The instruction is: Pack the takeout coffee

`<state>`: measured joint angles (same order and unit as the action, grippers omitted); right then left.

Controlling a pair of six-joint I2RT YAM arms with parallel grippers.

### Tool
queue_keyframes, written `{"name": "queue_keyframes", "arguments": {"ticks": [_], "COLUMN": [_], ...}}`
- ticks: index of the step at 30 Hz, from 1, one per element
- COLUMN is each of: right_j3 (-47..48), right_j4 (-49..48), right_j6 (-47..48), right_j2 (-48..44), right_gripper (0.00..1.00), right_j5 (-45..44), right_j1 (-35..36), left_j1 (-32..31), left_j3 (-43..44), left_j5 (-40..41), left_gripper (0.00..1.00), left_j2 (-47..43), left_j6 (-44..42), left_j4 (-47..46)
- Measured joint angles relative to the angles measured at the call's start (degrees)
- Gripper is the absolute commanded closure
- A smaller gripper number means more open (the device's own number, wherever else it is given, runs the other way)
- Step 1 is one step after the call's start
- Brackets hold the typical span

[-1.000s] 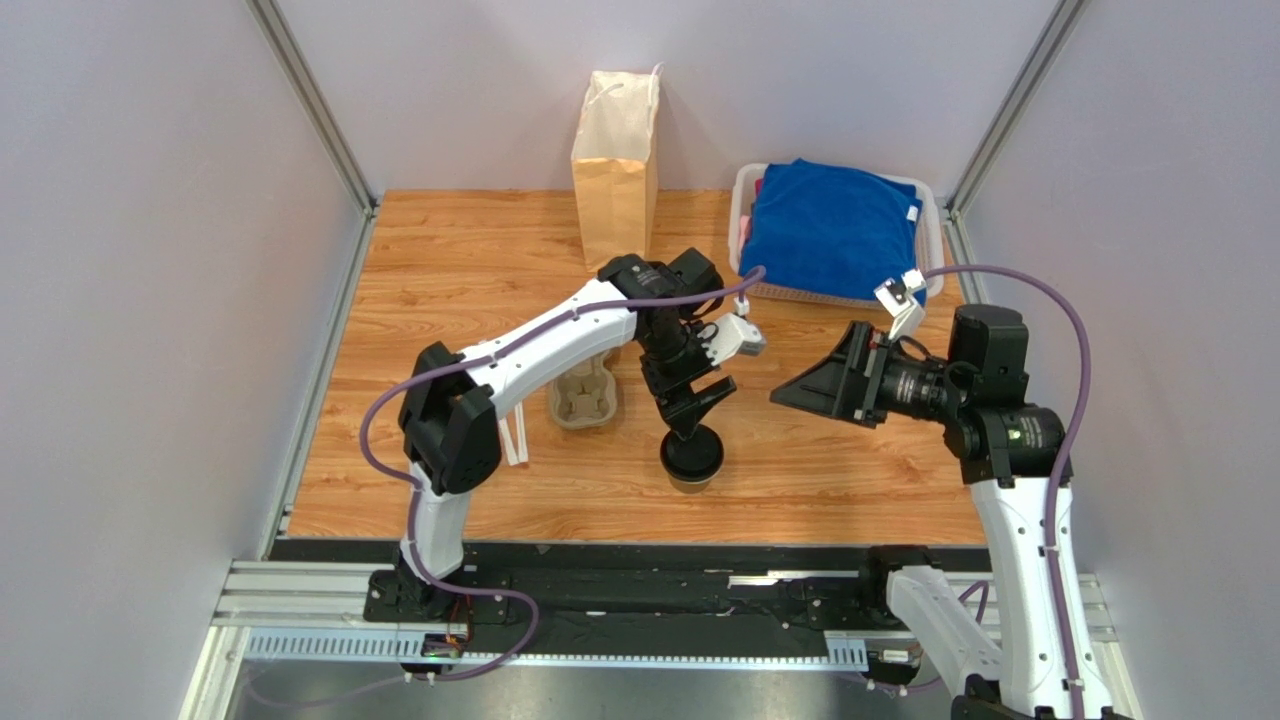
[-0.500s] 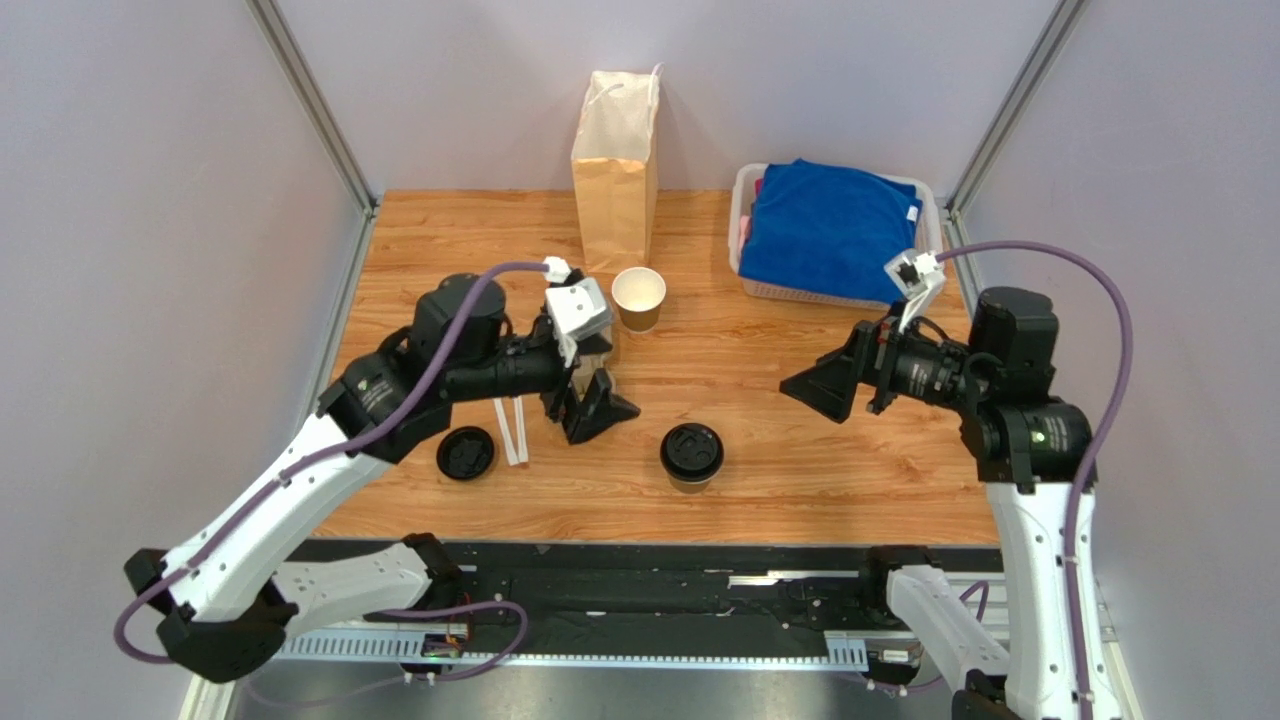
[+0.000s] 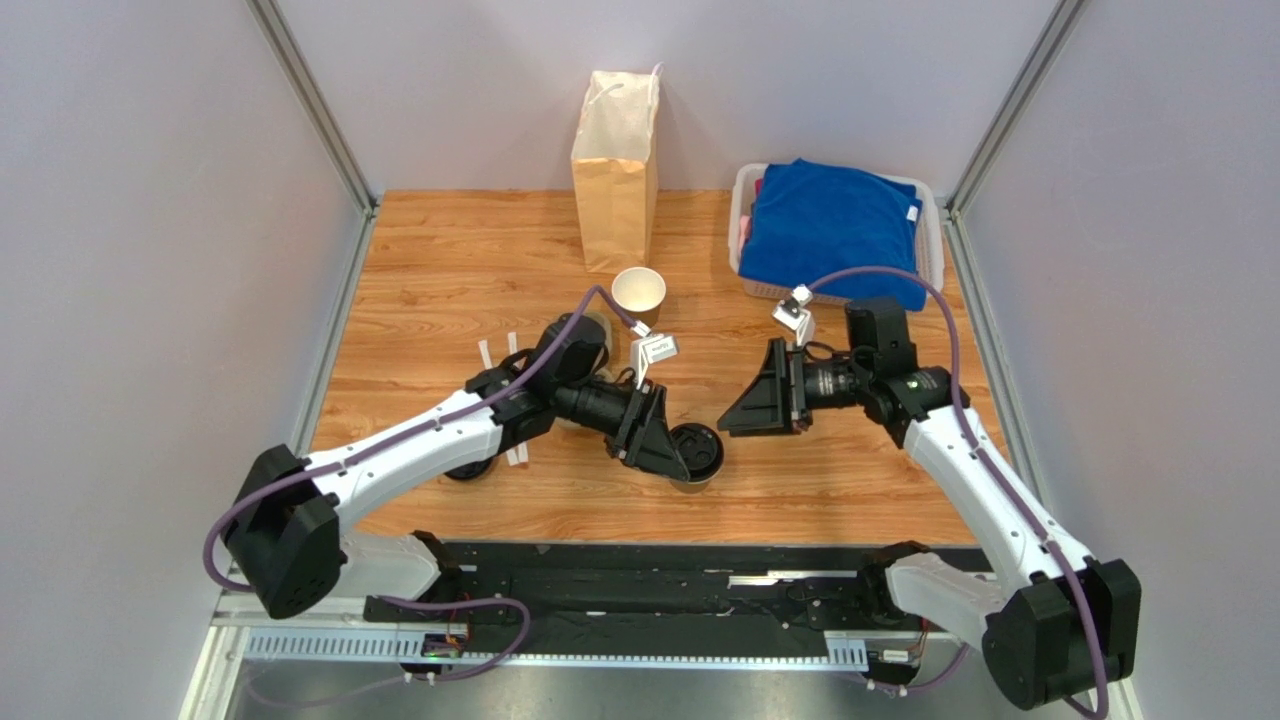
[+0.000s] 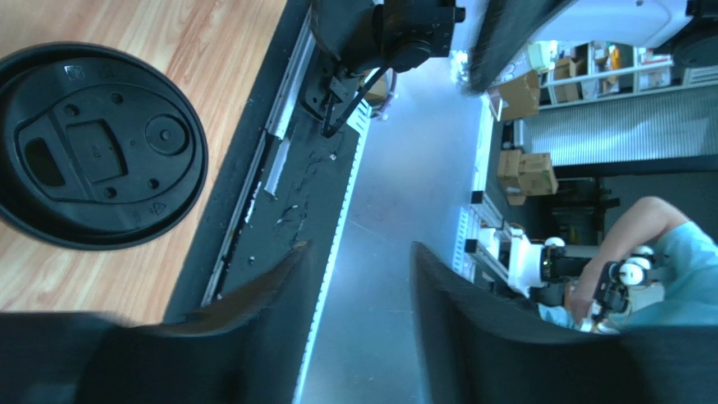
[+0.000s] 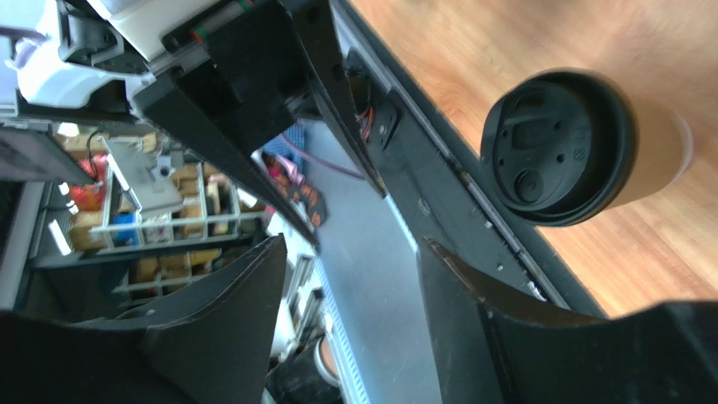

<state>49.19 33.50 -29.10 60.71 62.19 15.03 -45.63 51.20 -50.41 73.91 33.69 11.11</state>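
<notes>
Prob grasp step: takeout coffee (image 3: 693, 452) stands near-centre on surface (image 3: 451, 255), L gripper (image 3: 669, 450) just left, R gripper (image 3: 736, 416) just right, both spread apart, empty. Next needs a clamp on it, then lift to far paper bag (image 3: 615, 165).

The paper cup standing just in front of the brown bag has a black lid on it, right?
No. The cup in front of the bag has no lid; the top view shows its open white inside. The lidded cup stands nearer.
</notes>
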Motion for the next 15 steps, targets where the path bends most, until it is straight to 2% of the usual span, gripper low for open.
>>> {"name": "queue_keyframes", "arguments": {"ticks": [1,2,5,15], "right_j3": [-0.7,-2.0,-5.8,-8.8], "right_j4": [-1.0,-2.6,-6.4,-14.9], "right_j6": [-1.0,-2.4,-6.0,-11.6], "right_j2": [0.4,1.0,3.2,8.7], "right_gripper": [0.61,0.66,0.81,0.98], "right_j5": [0.1,0.1,0.0,-0.5], "right_j1": [0.8,1.4,1.7,3.4], "left_j1": [0.0,0.0,0.0,0.3], "left_j3": [-0.4,-0.9,-2.2,-2.5], "left_j5": [-0.4,-0.6,-1.1,-1.7], "left_gripper": [0.65,0.71,0.77,0.90], "left_j2": [0.7,1.3,3.4,11.0], "left_j6": [1.6,3.0,6.6,11.8], "left_j4": [-1.7,-3.8,-9.6,-16.3]}}
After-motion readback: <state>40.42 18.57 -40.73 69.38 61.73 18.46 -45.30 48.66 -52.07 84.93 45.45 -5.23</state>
